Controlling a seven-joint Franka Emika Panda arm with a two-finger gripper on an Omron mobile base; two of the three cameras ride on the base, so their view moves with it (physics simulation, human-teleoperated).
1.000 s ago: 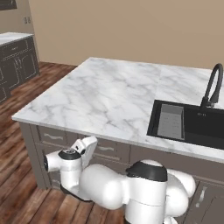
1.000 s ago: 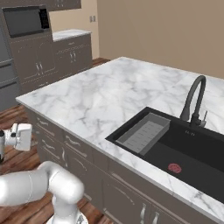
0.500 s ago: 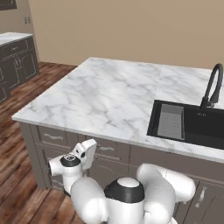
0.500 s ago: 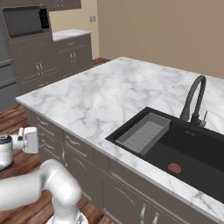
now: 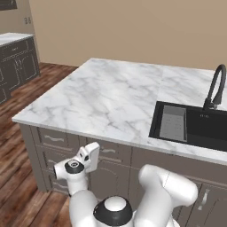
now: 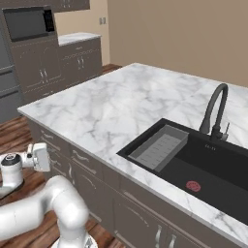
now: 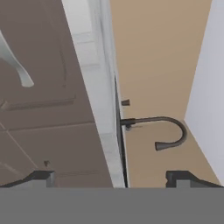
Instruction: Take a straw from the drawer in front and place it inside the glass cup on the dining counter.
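Two dark fingertips (image 7: 41, 178) stand wide apart with nothing between them, so the gripper (image 7: 113, 179) is open and empty. It is rolled sideways (the hand view shows the room turned on its side) just in front of the grey-brown drawer (image 5: 107, 152), whose curved silver handle (image 7: 15, 65) shows at the upper left. Above runs the dining counter (image 5: 111, 95), then the black sink (image 6: 193, 160) and faucet (image 6: 215, 112).

dining counter (image 5: 111, 95): white marble, grey veins, smooth | drawer (image 5: 108, 153) fronts: grey-brown wood, matt, panelled | handles: curved silver metal | sink (image 6: 193, 160): matt black | faucet (image 6: 215, 112): dark metal | floor (image 5: 17, 133), left: glossy brown planks
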